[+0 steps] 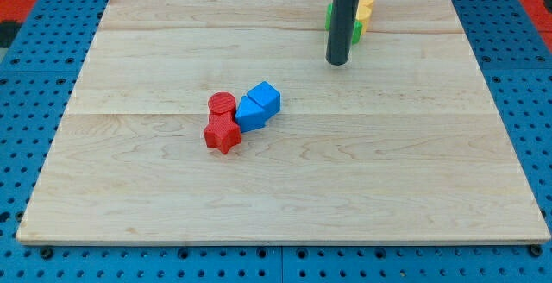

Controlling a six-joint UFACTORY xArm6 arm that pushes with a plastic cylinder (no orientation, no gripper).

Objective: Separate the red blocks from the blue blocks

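the rod has no pincer, only my tip [337,62], resting near the board's [414,179] top, well apart from the cluster at centre-left: red cylinder [222,103] and red star [222,135] touching two blue blocks [258,107]. yellow block [366,8] and green block [356,30] sit behind the rod.

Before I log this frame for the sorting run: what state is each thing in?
red cylinder: upright, touching the blue blocks.
red star block: flat, against the red cylinder.
blue blocks: two, pressed together.
yellow block: partly hidden by the rod.
green block: partly hidden.
my tip: apart from the red-blue cluster.
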